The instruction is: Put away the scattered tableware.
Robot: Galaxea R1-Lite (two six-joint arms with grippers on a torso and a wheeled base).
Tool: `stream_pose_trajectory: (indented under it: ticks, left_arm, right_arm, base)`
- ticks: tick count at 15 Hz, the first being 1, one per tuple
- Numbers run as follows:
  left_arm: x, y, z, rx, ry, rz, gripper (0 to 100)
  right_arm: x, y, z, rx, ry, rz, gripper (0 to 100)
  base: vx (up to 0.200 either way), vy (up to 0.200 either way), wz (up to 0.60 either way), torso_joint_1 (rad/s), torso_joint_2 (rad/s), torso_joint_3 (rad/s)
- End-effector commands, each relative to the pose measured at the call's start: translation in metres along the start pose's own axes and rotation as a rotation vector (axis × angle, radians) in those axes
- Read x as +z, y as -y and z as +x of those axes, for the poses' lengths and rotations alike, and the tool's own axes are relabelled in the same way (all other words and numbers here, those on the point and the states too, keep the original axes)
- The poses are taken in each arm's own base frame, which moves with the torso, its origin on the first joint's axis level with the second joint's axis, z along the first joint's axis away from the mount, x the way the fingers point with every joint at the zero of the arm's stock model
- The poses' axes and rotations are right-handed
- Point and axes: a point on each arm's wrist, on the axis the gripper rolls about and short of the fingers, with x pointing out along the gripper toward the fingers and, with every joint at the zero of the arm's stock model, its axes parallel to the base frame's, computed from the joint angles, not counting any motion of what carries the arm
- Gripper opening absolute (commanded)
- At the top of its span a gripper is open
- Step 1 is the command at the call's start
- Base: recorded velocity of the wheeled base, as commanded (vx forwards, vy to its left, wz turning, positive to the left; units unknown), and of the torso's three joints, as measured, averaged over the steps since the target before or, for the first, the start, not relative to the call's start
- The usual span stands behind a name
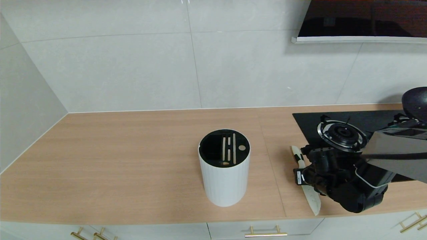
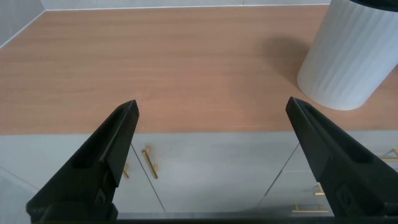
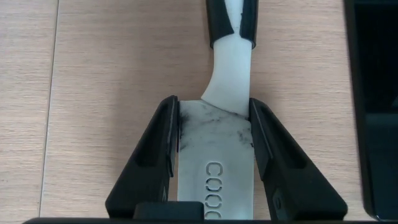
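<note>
Two grippers concern us: the left gripper (image 2: 211, 107) hangs over the front edge of the counter (image 1: 116, 166), its fingers spread wide and holding nothing, with the white knife holder (image 1: 224, 166) nearby. At the holder's three o'clock the knife (image 1: 312, 200) lies flat beside the hob (image 1: 350, 118), handle toward eleven o'clock and tip toward five, and the right gripper (image 3: 213, 115) has its fingers closed on the blade's edges just below the handle. We judge that the smooth blade could slip or swing in so narrow a pinch once lifted, and then miss the holder's slim slots.
</note>
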Motion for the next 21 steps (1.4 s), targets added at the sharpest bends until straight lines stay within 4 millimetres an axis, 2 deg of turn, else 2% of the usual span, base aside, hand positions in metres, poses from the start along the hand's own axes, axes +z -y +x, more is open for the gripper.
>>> stream_pose_trajectory:
  ticks: [1,3,6,8,11,16,18,19,20,21]
  left_arm:
    - [0.0,0.0,0.0,0.001,0.001,0.0,100]
    - [0.0,0.0,0.0,0.001,0.001,0.0,100]
    - [0.0,0.0,0.0,0.001,0.001,0.0,100]
    - [0.0,0.0,0.0,0.001,0.001,0.0,100]
    - [0.0,0.0,0.0,0.001,-0.001,0.0,100]
    - [0.002,0.0,0.0,-0.006,0.011,0.006,100]
    - [0.047,0.003,-0.009,-0.172,0.074,-0.024,100]
    - [0.079,0.004,-0.006,-0.247,0.043,-0.042,100]
    - [0.111,0.005,0.007,-0.301,0.001,-0.048,100]
    - [0.14,0.008,0.03,-0.347,-0.05,-0.054,100]
  right_arm:
    - [0.029,0.003,-0.024,0.009,0.089,0.026,0]
    - [0.059,0.007,-0.056,0.02,0.172,0.049,0]
    - [0.125,0.013,-0.11,0.059,0.334,0.089,0]
    - [0.154,0.011,-0.138,0.126,0.369,0.085,0]
    - [0.164,0.001,-0.155,0.19,0.402,0.073,0]
    - [0.163,-0.012,-0.168,0.218,0.421,0.026,0]
    - [0.17,-0.016,-0.194,0.256,0.478,0.033,0]
    - [0.172,-0.022,-0.205,0.288,0.49,0.027,0]
    - [0.173,-0.029,-0.214,0.321,0.495,0.019,0]
    - [0.173,-0.039,-0.222,0.359,0.5,0.009,0]
  base:
    - [0.0,0.0,0.0,0.0,0.0,0.0]
    - [0.0,0.0,0.0,0.0,0.0,0.0]
    - [0.0,0.0,0.0,0.0,0.0,0.0]
    - [0.0,0.0,0.0,0.0,0.0,0.0]
    - [0.0,0.0,0.0,0.0,0.0,0.0]
    - [0.0,0.0,0.0,0.0,0.0,0.0]
    - [0.0,0.0,0.0,0.0,0.0,0.0]
    - [0.0,0.0,0.0,0.0,0.0,0.0]
    - [0.0,0.0,0.0,0.0,0.0,0.0]
    - [0.0,0.0,0.0,0.0,0.0,0.0]
